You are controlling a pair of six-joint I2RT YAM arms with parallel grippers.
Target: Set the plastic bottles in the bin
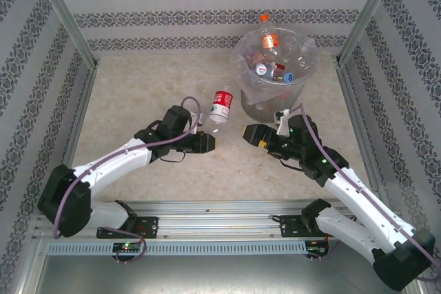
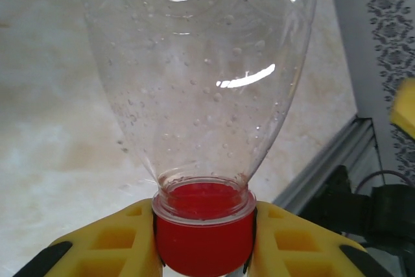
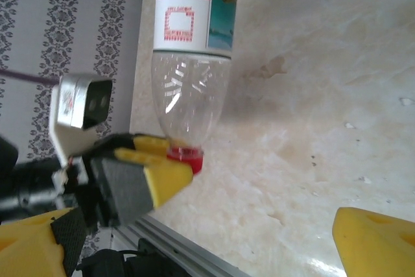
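A clear plastic bottle (image 1: 220, 105) with a red and white label is held off the table by its red cap (image 2: 202, 235). My left gripper (image 1: 208, 140) is shut on that cap, a yellow finger on either side (image 2: 202, 246). In the right wrist view the same bottle (image 3: 188, 50) points cap down, with the left gripper (image 3: 170, 160) pinching it. The bin (image 1: 303, 77), grey and lined with a crinkly clear bag, stands at the back right and holds several bottles. My right gripper (image 1: 253, 135) hangs open just right of the held bottle, nothing between its fingers (image 3: 201, 251).
An orange-capped bottle (image 1: 265, 29) sticks up at the bin's far rim. Patterned walls and metal posts (image 1: 65, 15) close in the marble table on three sides. A metal rail (image 1: 220, 208) runs along the near edge.
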